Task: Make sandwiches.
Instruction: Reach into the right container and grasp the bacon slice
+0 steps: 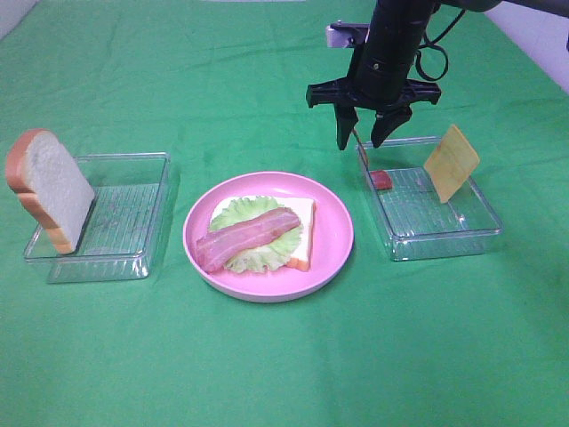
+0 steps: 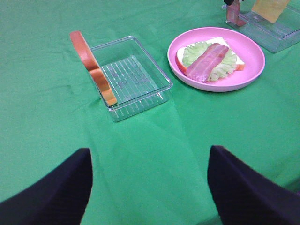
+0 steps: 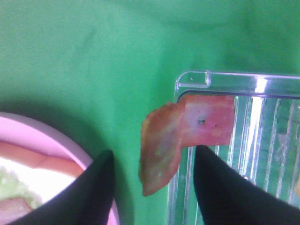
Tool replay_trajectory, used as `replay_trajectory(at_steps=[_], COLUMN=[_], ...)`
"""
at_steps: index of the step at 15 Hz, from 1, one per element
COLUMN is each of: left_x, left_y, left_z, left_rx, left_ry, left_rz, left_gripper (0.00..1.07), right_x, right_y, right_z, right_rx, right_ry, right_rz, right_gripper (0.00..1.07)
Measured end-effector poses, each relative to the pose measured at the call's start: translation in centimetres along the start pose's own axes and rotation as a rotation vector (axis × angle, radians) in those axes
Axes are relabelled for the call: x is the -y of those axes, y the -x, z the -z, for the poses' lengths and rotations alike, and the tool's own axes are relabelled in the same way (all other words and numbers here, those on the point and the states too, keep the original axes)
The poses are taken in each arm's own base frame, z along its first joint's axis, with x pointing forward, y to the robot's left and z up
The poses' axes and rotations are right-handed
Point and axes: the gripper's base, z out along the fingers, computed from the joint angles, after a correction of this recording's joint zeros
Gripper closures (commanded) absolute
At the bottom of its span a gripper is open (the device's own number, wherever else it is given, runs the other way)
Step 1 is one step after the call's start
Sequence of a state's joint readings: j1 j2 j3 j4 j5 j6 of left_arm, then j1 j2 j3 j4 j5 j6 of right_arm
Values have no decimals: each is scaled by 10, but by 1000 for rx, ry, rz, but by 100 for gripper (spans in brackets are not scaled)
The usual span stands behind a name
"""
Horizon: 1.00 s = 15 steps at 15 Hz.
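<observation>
Our right fingers (image 3: 101,187) stand spread on either side of a bacon strip (image 3: 161,154) draped over a corner of the clear tray (image 3: 225,79), not pinching it. Our left fingers (image 2: 51,192) hang spread above the green surface (image 2: 140,154). We see the open sandwich (image 1: 258,233) on the pink plate (image 1: 333,240).

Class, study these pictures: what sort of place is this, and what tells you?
Probably a robot lab bench staged as a play kitchen: a green cloth, toy bacon on a pink plate and a black robot arm.
</observation>
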<state>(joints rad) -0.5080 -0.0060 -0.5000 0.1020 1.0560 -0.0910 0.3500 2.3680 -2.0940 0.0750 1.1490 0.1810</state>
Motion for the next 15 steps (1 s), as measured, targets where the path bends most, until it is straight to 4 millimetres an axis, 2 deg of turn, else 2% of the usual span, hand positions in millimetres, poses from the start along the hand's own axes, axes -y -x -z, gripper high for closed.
replay_trajectory(at_steps=[2,5,12,15], left_x=[0,0,0,0], left_y=[0,0,0,0], left_z=[0,0,0,0], left_rx=[0,0,0,0], left_ry=[0,0,0,0], left_rz=[0,0,0,0], left_gripper=[39,39,39,39], right_x=[0,0,2,-1], right_y=[0,1,0,0], right_z=[0,0,5,45], right_rx=[1,5,10,80], right_ry=[0,-3,-23,-9], right_rz=[0,1,9,20], right_gripper=[78,107,107,107])
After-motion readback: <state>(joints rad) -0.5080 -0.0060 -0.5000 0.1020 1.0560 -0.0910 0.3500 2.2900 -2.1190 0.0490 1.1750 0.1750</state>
